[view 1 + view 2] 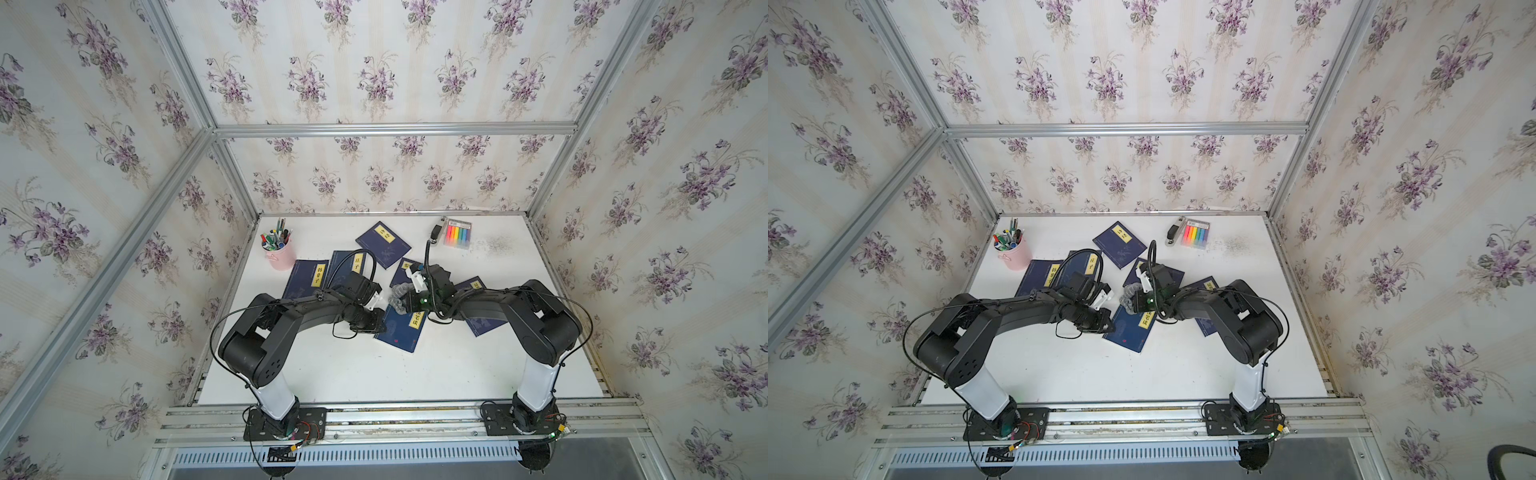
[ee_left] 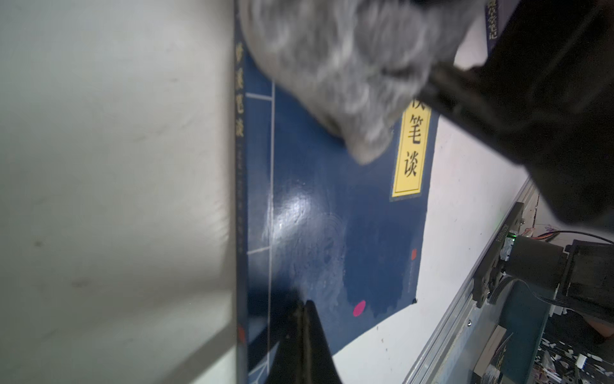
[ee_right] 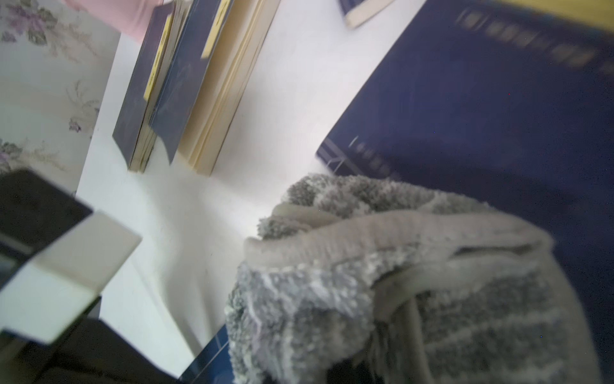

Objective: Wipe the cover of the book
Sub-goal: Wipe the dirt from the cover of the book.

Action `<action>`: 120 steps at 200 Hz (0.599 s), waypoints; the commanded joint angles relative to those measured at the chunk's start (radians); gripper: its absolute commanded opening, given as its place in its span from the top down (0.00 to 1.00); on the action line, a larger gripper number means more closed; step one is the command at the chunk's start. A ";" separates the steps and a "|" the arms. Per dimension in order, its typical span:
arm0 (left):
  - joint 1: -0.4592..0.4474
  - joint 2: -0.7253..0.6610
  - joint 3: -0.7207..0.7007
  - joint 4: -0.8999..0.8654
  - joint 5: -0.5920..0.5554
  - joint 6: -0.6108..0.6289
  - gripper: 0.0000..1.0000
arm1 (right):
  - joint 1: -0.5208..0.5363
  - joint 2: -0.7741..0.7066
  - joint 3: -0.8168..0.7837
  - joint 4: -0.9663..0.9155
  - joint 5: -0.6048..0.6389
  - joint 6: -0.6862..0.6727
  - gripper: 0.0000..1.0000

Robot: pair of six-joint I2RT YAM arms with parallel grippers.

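Though tilted, the book point(image 1: 399, 336) lies lengthwise, title end rearward.

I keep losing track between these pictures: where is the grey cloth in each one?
Both top views: grey cloth near the middle of the table.
Left wrist: grey cloth at the picture's upper middle.
Right wrist: grey cloth fills the lower right.
Shared landmark: the blue book beneath it.

We see bare table point(image 1: 374, 374) toward the near edge; the middle book point(image 1: 400, 334), more books point(image 1: 383, 244) behind, a pink pen cup point(image 1: 280, 255) and highlighters point(image 1: 458, 234) block us.
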 commanded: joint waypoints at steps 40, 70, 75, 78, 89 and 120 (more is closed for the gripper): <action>0.001 0.031 -0.012 -0.066 -0.203 0.004 1.00 | 0.188 -0.028 -0.109 -0.145 -0.050 0.014 1.00; 0.002 0.028 -0.013 -0.067 -0.206 0.002 1.00 | 0.125 -0.017 -0.112 -0.128 -0.013 0.029 1.00; 0.002 0.028 -0.013 -0.068 -0.206 0.003 1.00 | 0.099 -0.013 -0.114 -0.110 -0.021 0.035 1.00; 0.001 0.027 -0.014 -0.068 -0.206 0.004 1.00 | 0.084 -0.011 -0.116 -0.101 -0.025 0.038 1.00; 0.001 0.027 -0.014 -0.068 -0.206 0.003 1.00 | 0.027 -0.003 -0.115 -0.064 -0.036 0.051 1.00; 0.001 0.032 -0.012 -0.068 -0.204 0.005 1.00 | -0.116 0.036 -0.042 -0.050 -0.041 0.054 1.00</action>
